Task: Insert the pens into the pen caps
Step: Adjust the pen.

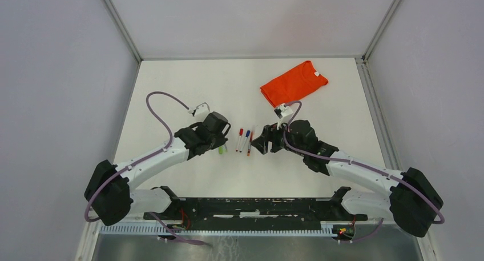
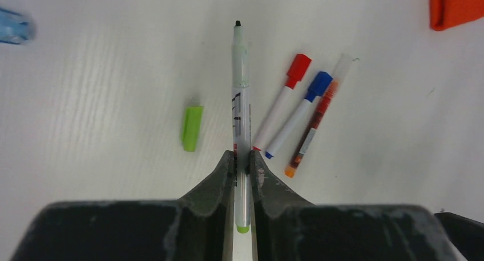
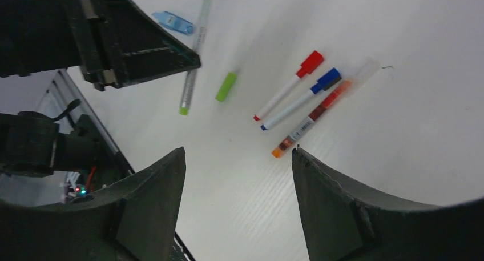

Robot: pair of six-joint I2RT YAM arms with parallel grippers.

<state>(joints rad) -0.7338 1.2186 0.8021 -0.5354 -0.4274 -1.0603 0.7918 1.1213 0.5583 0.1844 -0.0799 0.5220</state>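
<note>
My left gripper [image 2: 242, 155] is shut on a green pen [image 2: 241, 95], its bare dark tip pointing away from me. The green pen cap [image 2: 192, 128] lies loose on the table just left of that pen, apart from it. To the right lie a red-capped pen [image 2: 282, 101], a blue-capped pen [image 2: 297, 115] and an orange pen [image 2: 313, 127] under a clear cap. My right gripper [image 3: 238, 152] hangs open above the table, empty, with the orange pen [image 3: 311, 121] just beyond its right finger. From above, both grippers [image 1: 224, 136] [image 1: 263, 142] flank the pens [image 1: 245, 140].
A folded orange shirt [image 1: 294, 82] lies at the back right of the table. A small translucent blue piece [image 3: 173, 22] sits well to the left of the green pen. Grey walls enclose the table on three sides.
</note>
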